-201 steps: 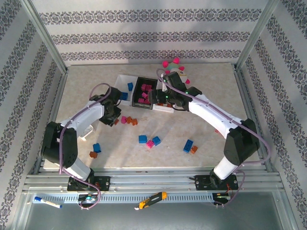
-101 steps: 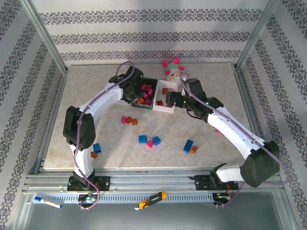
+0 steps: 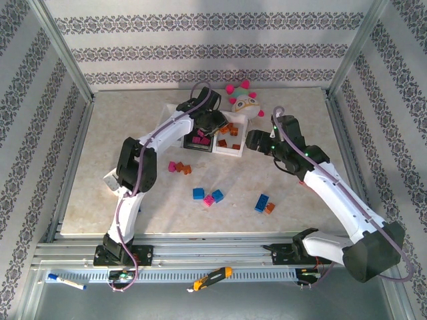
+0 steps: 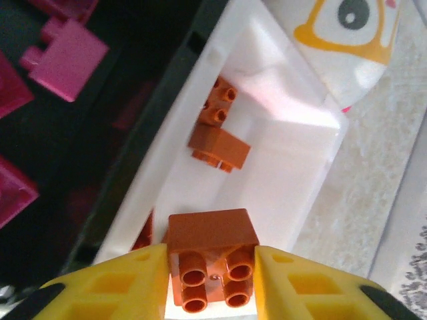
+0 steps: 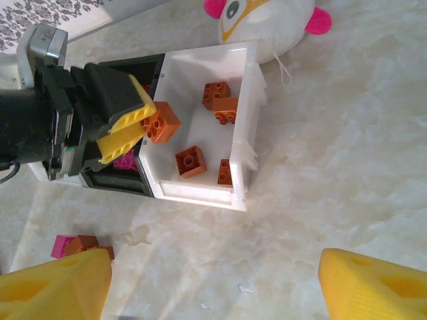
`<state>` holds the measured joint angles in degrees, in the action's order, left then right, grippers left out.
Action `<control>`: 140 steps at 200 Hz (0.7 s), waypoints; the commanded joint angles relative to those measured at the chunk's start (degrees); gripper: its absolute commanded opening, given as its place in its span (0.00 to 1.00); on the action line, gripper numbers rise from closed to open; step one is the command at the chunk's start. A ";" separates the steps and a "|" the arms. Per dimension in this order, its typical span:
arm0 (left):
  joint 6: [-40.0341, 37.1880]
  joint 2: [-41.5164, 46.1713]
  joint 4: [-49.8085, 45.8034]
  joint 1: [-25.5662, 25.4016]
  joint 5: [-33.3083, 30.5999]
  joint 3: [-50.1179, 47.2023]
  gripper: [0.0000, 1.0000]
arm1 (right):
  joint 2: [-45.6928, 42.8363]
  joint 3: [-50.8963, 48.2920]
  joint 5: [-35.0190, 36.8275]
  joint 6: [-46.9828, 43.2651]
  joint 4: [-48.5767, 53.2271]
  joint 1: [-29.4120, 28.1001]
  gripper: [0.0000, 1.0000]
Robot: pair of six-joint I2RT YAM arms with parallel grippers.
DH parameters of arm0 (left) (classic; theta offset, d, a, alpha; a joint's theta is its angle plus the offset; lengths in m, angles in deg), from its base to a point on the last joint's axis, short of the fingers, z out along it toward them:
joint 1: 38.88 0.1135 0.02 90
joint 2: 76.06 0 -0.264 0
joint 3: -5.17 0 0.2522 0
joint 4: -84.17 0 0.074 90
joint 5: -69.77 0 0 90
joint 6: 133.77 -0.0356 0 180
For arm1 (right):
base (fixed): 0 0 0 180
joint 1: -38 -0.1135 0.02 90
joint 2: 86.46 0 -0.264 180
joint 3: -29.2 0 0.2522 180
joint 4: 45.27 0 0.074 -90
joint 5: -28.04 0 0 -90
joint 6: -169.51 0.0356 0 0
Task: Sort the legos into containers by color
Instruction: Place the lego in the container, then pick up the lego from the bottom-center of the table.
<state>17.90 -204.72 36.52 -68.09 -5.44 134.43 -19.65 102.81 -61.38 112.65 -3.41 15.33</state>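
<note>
Well, the left gripper (image 4: 211, 280) pinches an orange-brown lego (image 4: 212, 233) between its fingertips, over the white container (image 4: 293, 173). Other orange legos (image 5: 190, 161) lie just beyond them. The right gripper (image 5: 213, 280) is spread wide, fingers cut off at the frame's corners, with that container ahead.

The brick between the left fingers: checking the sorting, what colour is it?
Orange-brown; the small square plastic brick shows best in the left wrist view.

My left gripper (image 4: 212, 259), low over the table (image 3: 293, 193) a second ago, now hangs above the right white bin (image 4: 293, 167), an orange lego (image 4: 212, 237) between its fingers. My right gripper (image 3: 252, 139) has pulled back from that bin, to its right.
</note>
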 commanded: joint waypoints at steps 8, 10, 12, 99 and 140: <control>-0.58 -0.36 1.02 -0.17 1.01 3.55 0.60 | -0.84 -0.27 -0.67 0.35 1.43 0.66 0.81; -0.76 -0.23 1.02 -0.22 0.92 3.47 0.62 | -0.79 -0.27 -0.67 0.36 1.43 0.69 0.81; -0.98 0.02 1.00 -0.23 0.70 3.38 0.63 | -0.75 -0.24 -0.60 0.30 1.52 0.70 0.81; -22.15 27.91 28.59 -0.28 -1.55 -36.43 0.97 | 1.84 -7.55 2.14 5.06 10.09 -3.25 0.81; -41.38 40.34 30.79 -1.32 -1.37 -51.46 0.99 | 2.18 -15.00 2.15 11.27 10.09 -4.60 0.81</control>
<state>-7.39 -169.88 61.16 -68.20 -6.56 89.15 -17.90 91.12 -60.79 118.77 4.57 11.11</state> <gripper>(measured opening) 0.994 0.811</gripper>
